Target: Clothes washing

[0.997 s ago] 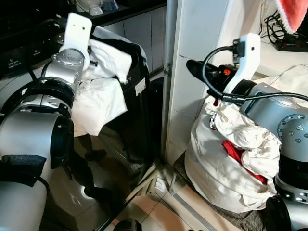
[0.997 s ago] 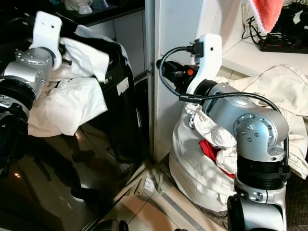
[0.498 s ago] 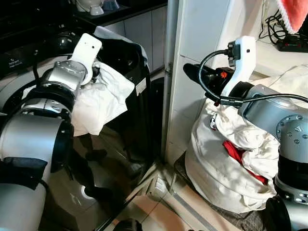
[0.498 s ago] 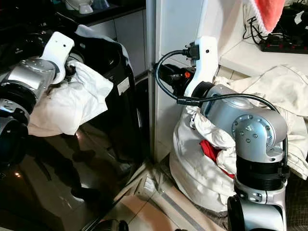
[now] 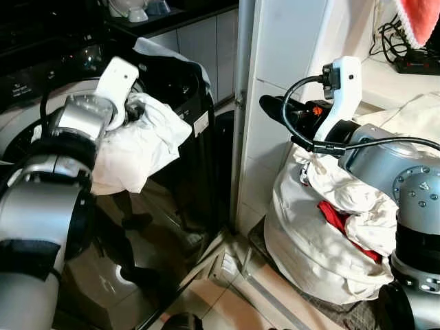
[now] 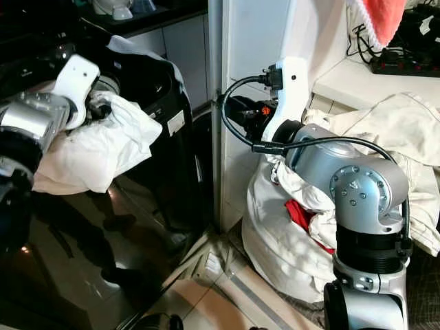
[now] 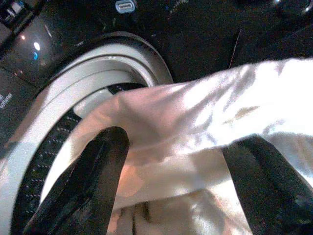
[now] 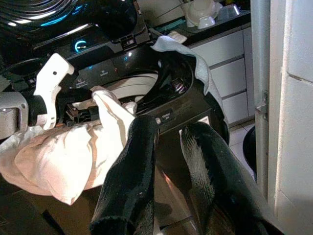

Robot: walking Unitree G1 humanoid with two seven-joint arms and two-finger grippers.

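White garment (image 5: 141, 141) bunched at the washing machine's drum opening (image 7: 93, 93), most of it draped outside over the dark glass door (image 5: 158, 227). Left gripper (image 7: 171, 161) is open at a fold of it, fingers spread wide around the cloth. Right gripper (image 8: 168, 161) hovers empty by the white wall (image 5: 282, 62), fingers narrowly parted, above the stuffed laundry bag (image 5: 309, 240). Risk: hanging bulk may drag the garment back out, or snag on the rim, if released early.

A black power strip (image 5: 419, 67) (cables attached) lies on the counter (image 5: 392, 86).
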